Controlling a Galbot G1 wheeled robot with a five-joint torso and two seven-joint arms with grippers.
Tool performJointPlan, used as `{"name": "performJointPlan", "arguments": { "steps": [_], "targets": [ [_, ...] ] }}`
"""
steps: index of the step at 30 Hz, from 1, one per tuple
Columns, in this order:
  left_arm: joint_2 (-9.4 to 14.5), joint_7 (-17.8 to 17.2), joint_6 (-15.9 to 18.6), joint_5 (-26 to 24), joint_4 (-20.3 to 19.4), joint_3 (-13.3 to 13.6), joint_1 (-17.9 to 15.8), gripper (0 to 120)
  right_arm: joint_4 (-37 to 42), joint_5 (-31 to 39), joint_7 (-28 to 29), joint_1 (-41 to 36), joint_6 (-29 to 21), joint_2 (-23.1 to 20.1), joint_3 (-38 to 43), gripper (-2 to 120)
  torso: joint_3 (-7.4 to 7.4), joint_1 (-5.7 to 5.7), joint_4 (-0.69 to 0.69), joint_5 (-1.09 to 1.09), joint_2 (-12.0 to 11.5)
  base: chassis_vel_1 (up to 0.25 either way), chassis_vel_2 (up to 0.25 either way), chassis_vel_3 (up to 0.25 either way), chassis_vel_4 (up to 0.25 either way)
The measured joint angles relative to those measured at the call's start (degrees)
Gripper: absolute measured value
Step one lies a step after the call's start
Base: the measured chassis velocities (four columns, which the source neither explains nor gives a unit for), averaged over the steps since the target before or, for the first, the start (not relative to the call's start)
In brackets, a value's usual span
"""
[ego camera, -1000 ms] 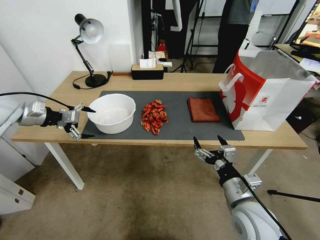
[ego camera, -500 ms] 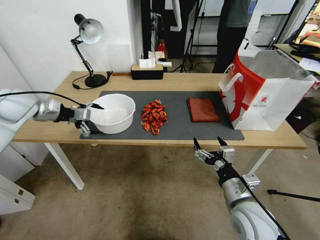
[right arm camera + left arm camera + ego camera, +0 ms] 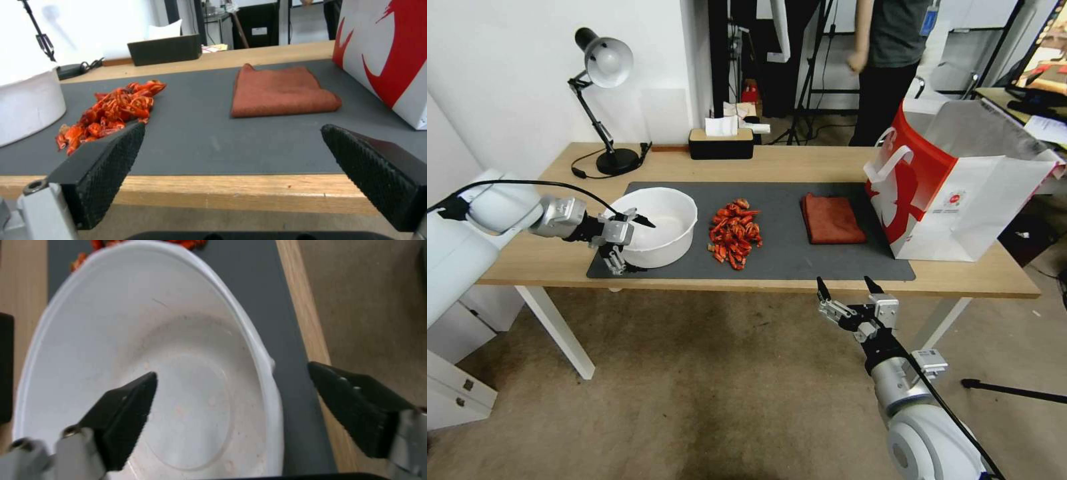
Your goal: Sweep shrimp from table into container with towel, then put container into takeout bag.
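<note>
shrimp (image 3: 735, 233): lying in a heap on the dark grey mat (image 3: 780, 263); between the container and the towel; touching neither
container (image 3: 657, 223): sitting upright on the mat's left end; its inside is showing bare white with faint specks in the left wrist view
towel (image 3: 832, 218): lying folded and flat on the mat; just beside the takeout bag
takeout bag (image 3: 960, 183): standing upright and open on the right end of the counter (image 3: 827, 163); its base is overlapping the mat's right edge
left gripper (image 3: 630, 243): straddling the container's near-left rim; fingers (image 3: 122, 415) spread wide; one finger is hanging over the inside of the bowl, the other is outside the wall over the mat; starting to close on the rim
right gripper (image 3: 848, 288): hovering off the counter's front edge, above the counter top, in line with the towel; fingers spread wide; holding nothing
behind: black tissue box (image 3: 722, 141) and desk lamp (image 3: 604, 100) are standing at the back of the counter
</note>
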Motion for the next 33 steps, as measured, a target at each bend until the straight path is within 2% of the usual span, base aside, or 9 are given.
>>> {"name": "performJointPlan", "arguments": {
  "steps": [1,3,5,7,10,12,20,22,33],
  "targets": [
    [0.00,0.00,0.00,0.00,0.00,0.00,0.00,87,0.00,0.00,0.00,0.00,0.00,0.00,0.00,100,0.00,0.00,0.00,0.00,0.00,0.000,0.000,0.000,0.000],
    [-0.64,0.55,-0.06,0.65,0.95,3.28,-2.61,72,-0.24,0.02,0.26,-0.02,0.11,0.17,0.03,100,0.00,-0.01,0.02,0.01,0.00,0.000,0.000,0.000,0.000],
    [-0.73,0.69,-0.07,0.73,1.18,3.81,-3.09,70,-0.31,0.02,0.36,-0.03,0.13,0.24,0.03,100,0.00,-0.01,0.02,0.01,0.00,0.000,0.000,0.000,0.000],
    [-0.92,1.33,-0.33,0.97,2.10,5.52,-4.65,59,-0.52,0.03,0.56,-0.03,0.26,0.49,-0.02,100,0.00,0.00,0.02,0.01,0.00,0.000,0.000,0.000,0.000],
    [-0.93,1.45,-0.40,1.02,2.29,5.83,-4.93,56,-0.55,0.03,0.60,-0.03,0.29,0.52,-0.03,100,0.00,-0.01,0.02,0.01,0.00,0.000,0.000,0.000,0.000],
    [-0.94,1.84,-0.59,1.30,2.87,6.85,-5.82,42,-0.58,0.04,0.68,-0.03,0.32,0.56,-0.07,100,0.00,-0.01,0.02,0.01,0.00,0.000,0.000,0.000,0.000],
    [-1.33,2.73,-1.01,3.08,4.79,9.91,-8.48,16,-0.59,0.08,0.97,0.00,0.36,0.49,-0.03,100,0.00,0.00,0.02,0.01,0.00,0.000,0.000,0.000,0.000],
    [-1.61,2.80,-1.01,3.12,5.58,11.31,-9.70,2,-0.58,0.13,1.04,-0.05,0.41,0.46,0.01,100,0.00,0.00,0.01,0.01,0.00,0.000,0.000,0.000,0.000],
    [-1.77,3.47,-1.36,3.23,6.02,13.98,-10.72,0,-0.66,1.46,1.29,0.23,0.51,0.43,0.06,100,0.00,0.00,0.02,0.00,0.00,0.000,0.000,0.000,0.000]
  ]
}}
